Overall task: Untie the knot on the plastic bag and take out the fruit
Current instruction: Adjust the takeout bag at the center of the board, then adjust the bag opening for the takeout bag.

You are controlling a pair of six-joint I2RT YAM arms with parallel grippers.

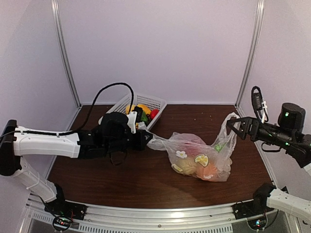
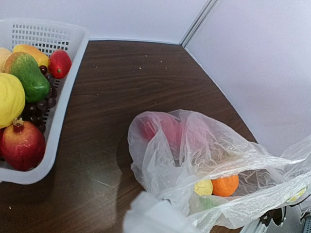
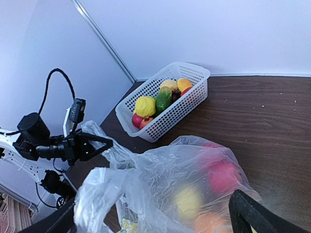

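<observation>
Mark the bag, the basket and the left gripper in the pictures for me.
bag [image 1: 199,158], top view, on its bulging body.
basket [image 1: 148,98], top view, on its far rim.
left gripper [image 1: 147,141], top view, between its fingertips, where the bag's film ends.

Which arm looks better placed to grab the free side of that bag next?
Probably the right: the right gripper stands open beside the raised handle of the plastic bag, while the left gripper is shut on the bag's opposite end, holding it taut.

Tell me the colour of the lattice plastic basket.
White; the lattice plastic basket shows best from right wrist.
</observation>
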